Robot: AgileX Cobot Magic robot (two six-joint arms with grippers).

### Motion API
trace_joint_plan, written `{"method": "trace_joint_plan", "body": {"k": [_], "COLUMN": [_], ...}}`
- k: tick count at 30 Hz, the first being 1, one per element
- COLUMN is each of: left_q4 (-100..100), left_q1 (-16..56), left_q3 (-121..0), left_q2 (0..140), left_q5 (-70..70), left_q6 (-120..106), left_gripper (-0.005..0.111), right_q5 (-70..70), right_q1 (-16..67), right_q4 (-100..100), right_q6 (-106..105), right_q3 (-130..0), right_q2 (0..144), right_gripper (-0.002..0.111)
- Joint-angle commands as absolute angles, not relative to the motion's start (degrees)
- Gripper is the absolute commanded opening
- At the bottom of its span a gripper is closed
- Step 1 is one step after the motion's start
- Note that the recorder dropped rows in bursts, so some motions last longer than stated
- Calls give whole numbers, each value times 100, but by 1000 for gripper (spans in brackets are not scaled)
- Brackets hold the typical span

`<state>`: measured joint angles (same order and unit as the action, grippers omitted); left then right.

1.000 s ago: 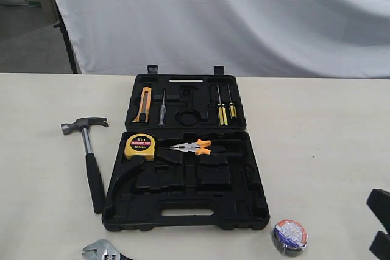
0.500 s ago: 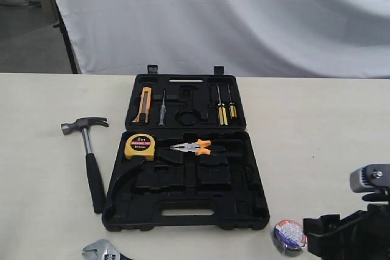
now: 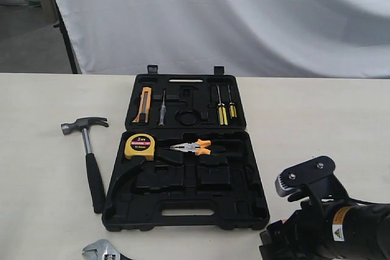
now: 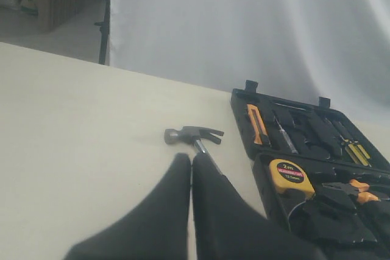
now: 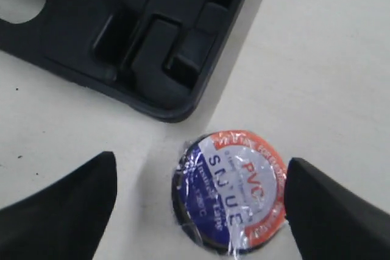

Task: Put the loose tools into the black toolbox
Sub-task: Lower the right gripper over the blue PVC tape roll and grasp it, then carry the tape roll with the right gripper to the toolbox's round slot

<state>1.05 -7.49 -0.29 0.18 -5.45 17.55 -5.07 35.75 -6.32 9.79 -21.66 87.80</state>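
- You see the black toolbox [image 3: 131, 214] lying open in the middle of the table [image 3: 317, 120], its slot handle towards the near edge.
- Inside it, a yellow tape measure [image 3: 139, 146] and orange-handled pliers [image 3: 194, 147] sit in the near half. An orange utility knife [image 3: 143, 105] and two screwdrivers [image 3: 223, 111] sit in the far half.
- The claw hammer [image 3: 88, 156] lies on the table just left of the toolbox, head away from you and black handle along the box side.
- The adjustable wrench [image 3: 102, 251] lies at the near edge of the exterior view, left of the handle. Only its jaw end is visible.
- The PVC tape roll [image 5: 234, 196] lies flat on the table beside the near right corner of the toolbox, label up. In the exterior view the right arm hides it.
- Your right gripper [image 5: 201, 172] is spread wide, one of its fingers [image 5: 67, 205] on each side of the roll. One finger is just beside the roll's edge, but you cannot tell whether it touches.
- Your left gripper [image 4: 191, 161] has its fingers pressed together with nothing between them. It points towards the hammer, and its tips cover part of the handle in the wrist view.
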Motion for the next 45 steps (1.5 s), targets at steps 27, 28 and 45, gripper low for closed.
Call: {"method": "trace_joint_plan", "body": {"k": [27,28,45], "left_q4": [130,130,130], "left_q1": [-894,-894,-894], "left_q3": [-44,-44,-44], "left_q2": [0,0,0], "left_q5": [-503,-503,-503], "left_q6": [1782,1782,1782], "left_gripper": [1,1,1], "right_q5": [73,-137,-1145], "right_q1": [3552,3552,3552], "right_q4": [-294,-191,146], "right_q6": [837,837,1263], "right_q3": [-2330,-2330,-4483], "right_q2": [7307,7139,9696], "right_gripper": [0,0,0]}}
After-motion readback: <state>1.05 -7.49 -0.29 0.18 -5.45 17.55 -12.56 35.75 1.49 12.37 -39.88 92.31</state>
